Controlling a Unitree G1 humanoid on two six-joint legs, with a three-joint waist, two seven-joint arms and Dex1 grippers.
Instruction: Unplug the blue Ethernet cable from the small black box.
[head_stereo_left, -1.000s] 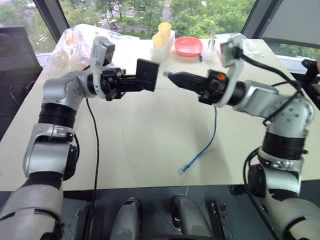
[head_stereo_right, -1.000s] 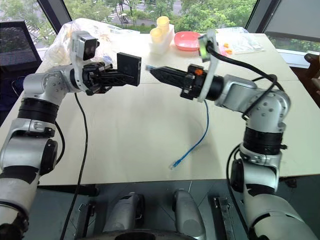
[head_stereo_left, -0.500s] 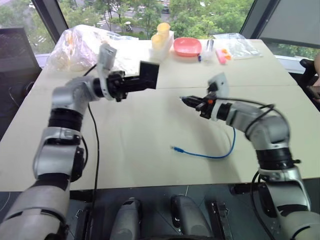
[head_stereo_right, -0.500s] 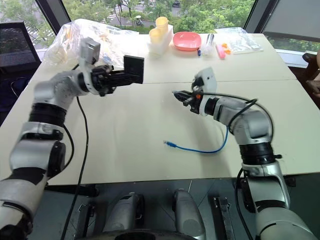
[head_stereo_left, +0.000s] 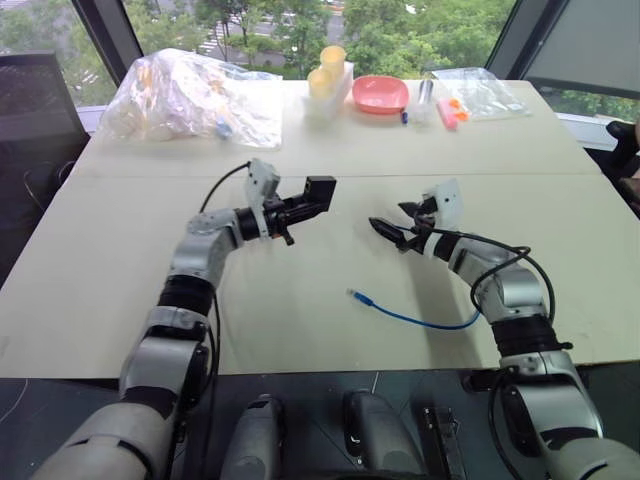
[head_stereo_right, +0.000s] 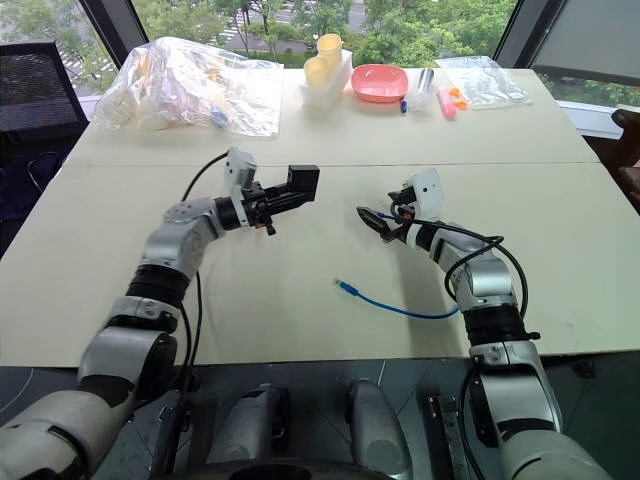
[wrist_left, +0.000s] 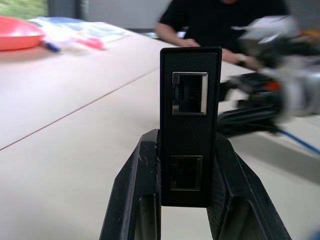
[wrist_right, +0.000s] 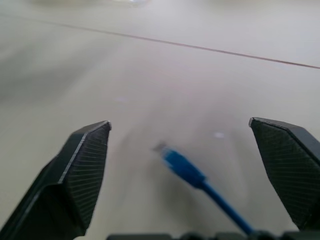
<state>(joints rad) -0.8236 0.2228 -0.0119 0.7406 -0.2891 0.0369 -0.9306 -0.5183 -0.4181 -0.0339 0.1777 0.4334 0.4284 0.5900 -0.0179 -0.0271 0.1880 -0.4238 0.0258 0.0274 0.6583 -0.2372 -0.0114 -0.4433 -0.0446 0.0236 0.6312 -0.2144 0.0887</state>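
The left tool (head_stereo_left: 300, 211) is clamped on the small matte-black square box (head_stereo_left: 320, 192), holding it above the pale tabletop (head_stereo_left: 300, 290). The left wrist view shows what the head views cannot: 2 ports on the box's facing edge (wrist_left: 190, 125), both vacant. The right tool (head_stereo_right: 385, 222) has its fingers (wrist_right: 82, 170) spread wide apart. The thin bright-blue Ethernet cable (head_stereo_left: 415, 318) lies loose on the tabletop, 1 plug (wrist_right: 167, 155) between those fingers, seemingly untouched, though that view is blurred.
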